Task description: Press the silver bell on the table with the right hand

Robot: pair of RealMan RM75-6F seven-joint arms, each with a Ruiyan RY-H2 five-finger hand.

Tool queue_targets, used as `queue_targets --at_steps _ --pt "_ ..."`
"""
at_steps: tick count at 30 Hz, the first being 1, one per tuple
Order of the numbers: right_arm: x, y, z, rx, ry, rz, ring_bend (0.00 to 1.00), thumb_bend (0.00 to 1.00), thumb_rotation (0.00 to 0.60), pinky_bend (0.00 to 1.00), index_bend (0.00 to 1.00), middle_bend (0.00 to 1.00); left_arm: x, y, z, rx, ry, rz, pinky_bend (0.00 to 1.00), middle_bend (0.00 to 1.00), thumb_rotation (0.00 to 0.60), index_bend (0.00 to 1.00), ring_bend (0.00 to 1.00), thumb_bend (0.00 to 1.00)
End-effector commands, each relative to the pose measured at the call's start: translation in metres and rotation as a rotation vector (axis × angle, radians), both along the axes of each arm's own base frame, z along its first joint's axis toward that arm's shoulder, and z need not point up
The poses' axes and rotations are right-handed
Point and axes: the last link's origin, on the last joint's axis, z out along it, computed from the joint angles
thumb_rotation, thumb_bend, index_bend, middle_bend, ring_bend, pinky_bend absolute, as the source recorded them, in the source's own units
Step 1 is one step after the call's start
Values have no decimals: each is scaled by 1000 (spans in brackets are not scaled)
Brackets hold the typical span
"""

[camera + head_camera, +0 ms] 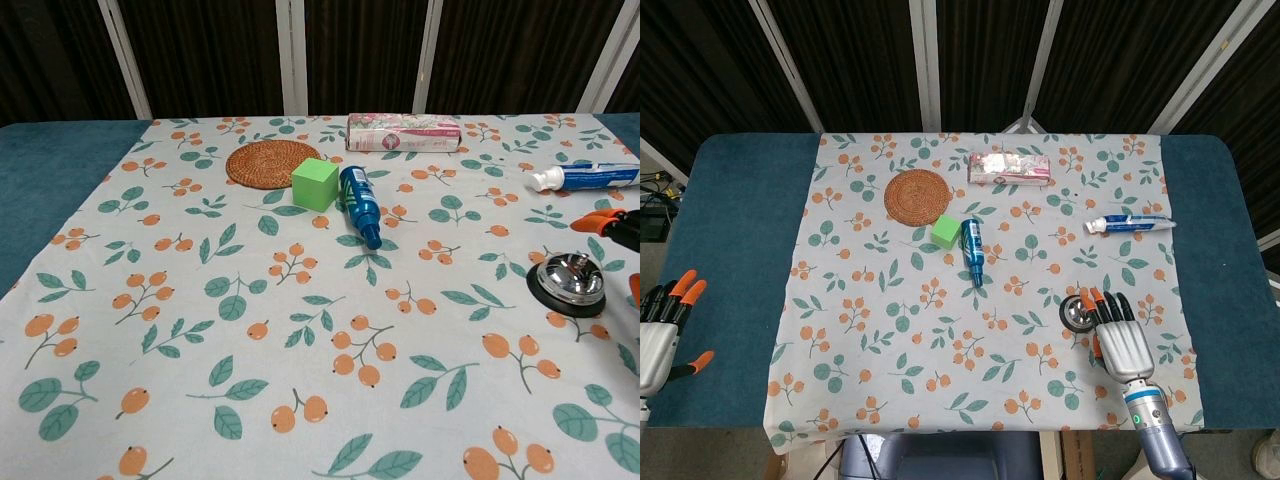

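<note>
The silver bell (569,280) on its black base sits on the flowered cloth at the right; in the head view the bell (1075,311) is partly covered by my right hand. My right hand (1117,335) hovers over the bell's right side, fingers spread, holding nothing; only its orange fingertips (602,217) show at the right edge of the chest view, above and right of the bell. My left hand (660,335) stays at the table's left edge over the blue cover, fingers apart and holding nothing.
A toothpaste tube (1130,224) lies beyond the bell. Also on the cloth are a blue bottle (972,251), a green cube (946,232), a wicker coaster (917,196) and a pink box (1010,168) further back.
</note>
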Motion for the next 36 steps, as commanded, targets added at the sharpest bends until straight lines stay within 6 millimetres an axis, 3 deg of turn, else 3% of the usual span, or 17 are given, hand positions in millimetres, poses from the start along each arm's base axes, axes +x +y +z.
queue_targets --at_steps 1,15,29,36 --pt "-2 0 -1 4 3 -11 0 825 600 0 0 0 0 0 0 0 1 -1 0 0 600 0 0 33" --pt "-7 -2 -3 15 10 -32 0 828 600 0 0 0 0 0 0 2 2 2 0 0 600 0 0 33" --pt "-22 12 -23 95 151 -29 0 834 600 0 0 0 1 2 0 6 3 5 0 0 600 0 0 33" --pt "-15 5 -15 42 102 -25 0 835 600 0 0 0 0 2 0 9 2 4 0 0 600 0 0 34"
